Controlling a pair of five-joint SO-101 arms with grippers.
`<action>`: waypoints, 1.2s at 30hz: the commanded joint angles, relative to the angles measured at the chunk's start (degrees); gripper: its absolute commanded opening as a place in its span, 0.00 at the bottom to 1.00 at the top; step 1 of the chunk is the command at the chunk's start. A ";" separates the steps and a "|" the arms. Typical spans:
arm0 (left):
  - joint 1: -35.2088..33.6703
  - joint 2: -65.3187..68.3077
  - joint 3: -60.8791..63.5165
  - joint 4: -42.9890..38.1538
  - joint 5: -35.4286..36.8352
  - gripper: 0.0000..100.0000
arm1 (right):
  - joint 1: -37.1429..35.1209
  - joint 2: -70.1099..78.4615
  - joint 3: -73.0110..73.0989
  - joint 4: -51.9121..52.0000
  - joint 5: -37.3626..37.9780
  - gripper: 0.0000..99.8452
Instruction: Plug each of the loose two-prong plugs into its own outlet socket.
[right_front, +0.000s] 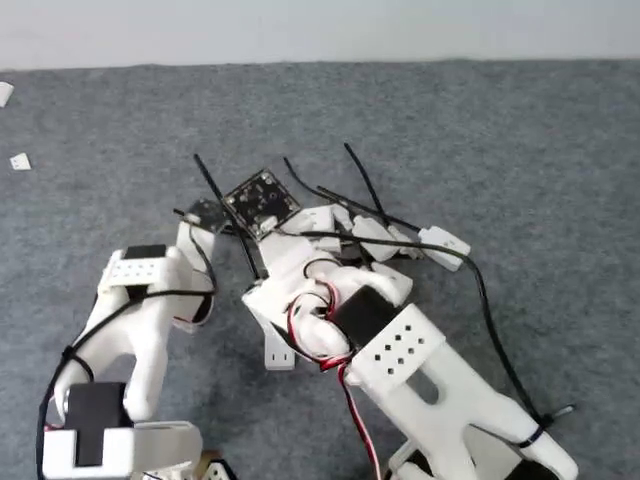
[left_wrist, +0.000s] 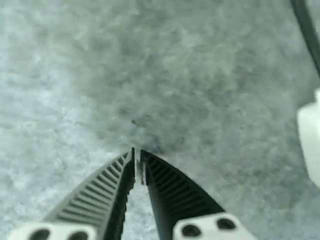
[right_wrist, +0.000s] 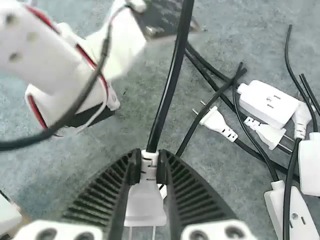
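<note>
ARM: White plug (right_wrist: 145, 197) sits nearest, pinched by its body between the jaws of my right gripper (right_wrist: 148, 155). Its black cord (right_wrist: 171, 85) runs forward past the left arm (right_wrist: 50, 55). The 2 prongs (right_wrist: 129, 233) seem to point back toward my wrist, not outward.

CHECK: Risk from that?

ARM: Judged: no insertion is possible from this hold. A regrasp is needed, and the smooth body could twist or drop during the change.

CHECK: Where is the target?

ARM: Nearest outlet socket (right_wrist: 265, 102) lies flat on the bench (right_wrist: 250, 30), with 2 loose plugs (right_wrist: 217, 123) just beside it and cords crossing all around.

CHECK: Failure modes there?

ARM: 3 noted.
1) The socket looks light and unfixed, so a push may slide it instead of seating the prongs.
2) My cord could snag the crossed cords or the left arm and drag neighbours out of place.
3) A tilted approach may bend the prongs.

CHECK: Any bracing?

ARM: None. My left gripper (left_wrist: 137, 152) is closed tip to tip on nothing, over bare bench.
</note>
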 joint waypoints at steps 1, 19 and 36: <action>1.32 -3.60 0.40 -0.62 -3.08 0.01 | -0.40 -1.89 -0.53 -1.19 0.70 0.01; 5.63 -28.04 19.12 -6.86 -8.97 0.01 | -0.22 5.23 -0.79 -3.56 0.44 0.01; 1.93 -27.96 19.30 -15.30 1.23 0.01 | 7.43 5.32 8.62 -12.44 -10.11 0.01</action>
